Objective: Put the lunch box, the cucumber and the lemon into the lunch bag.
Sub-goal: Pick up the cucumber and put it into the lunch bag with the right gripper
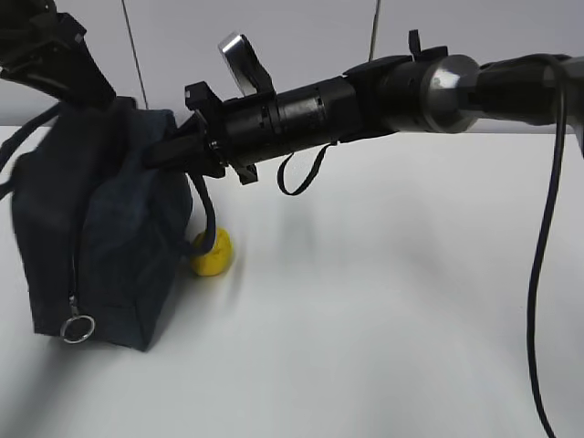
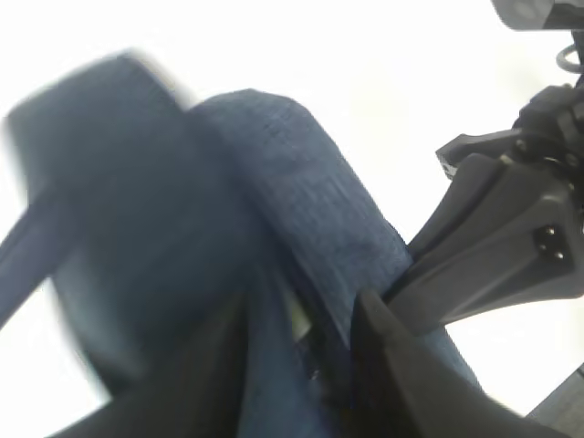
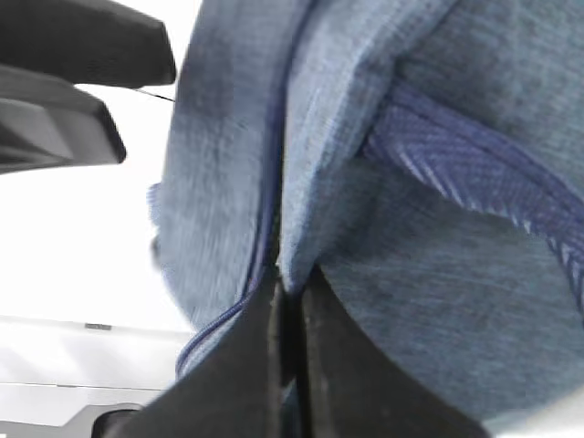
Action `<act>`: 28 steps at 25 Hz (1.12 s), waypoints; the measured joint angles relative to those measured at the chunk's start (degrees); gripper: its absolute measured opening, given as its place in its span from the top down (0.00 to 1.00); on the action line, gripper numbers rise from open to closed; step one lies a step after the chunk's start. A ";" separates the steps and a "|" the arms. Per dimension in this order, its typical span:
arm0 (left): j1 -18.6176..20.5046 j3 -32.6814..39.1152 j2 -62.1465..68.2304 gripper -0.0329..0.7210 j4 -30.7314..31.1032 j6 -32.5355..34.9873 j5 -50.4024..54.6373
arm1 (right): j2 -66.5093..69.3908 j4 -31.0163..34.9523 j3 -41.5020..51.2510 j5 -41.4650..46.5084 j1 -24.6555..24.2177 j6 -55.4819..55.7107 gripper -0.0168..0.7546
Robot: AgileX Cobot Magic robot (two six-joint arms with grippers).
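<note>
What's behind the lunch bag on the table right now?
A lemon sits behind the lunch bag, at its right lower corner, partly covered by the bag and a hanging strap. Anything farther behind the bag is hidden; no cucumber or lunch box shows.

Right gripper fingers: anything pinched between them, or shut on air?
Fabric. In the right wrist view the right gripper is closed on a fold of the lunch bag, the cloth edge running down into the slit between its fingers.
</note>
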 joint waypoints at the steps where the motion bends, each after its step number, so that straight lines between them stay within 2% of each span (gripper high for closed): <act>1: 0.00 -0.24 -0.04 0.61 0.32 0.00 0.00 | 0.00 -0.11 -0.59 0.00 0.00 0.32 0.98; 9: 0.00 -0.24 -0.04 0.61 4.45 -1.08 0.32 | 0.00 -3.54 -1.75 0.00 0.00 2.24 0.98; 16: 0.00 -0.24 -1.34 0.61 5.32 -2.02 -0.64 | 0.00 -5.04 -1.75 -0.10 0.00 2.23 0.96; 18: 0.00 -0.24 -1.96 0.61 5.32 -2.07 -0.78 | 0.00 -5.04 -1.75 0.01 0.00 2.12 0.90; 23: 0.00 -0.24 -2.19 0.61 5.32 -2.16 -0.90 | -0.10 -5.04 -1.81 1.61 0.00 1.98 0.56; 25: 0.00 -0.24 -2.19 0.61 5.34 -2.16 -0.90 | -0.10 -4.80 -1.81 2.26 0.00 1.98 0.50; 28: 0.00 -0.24 -2.19 0.61 5.34 -2.16 -0.90 | -0.90 -4.67 -1.88 2.73 -0.41 1.76 0.48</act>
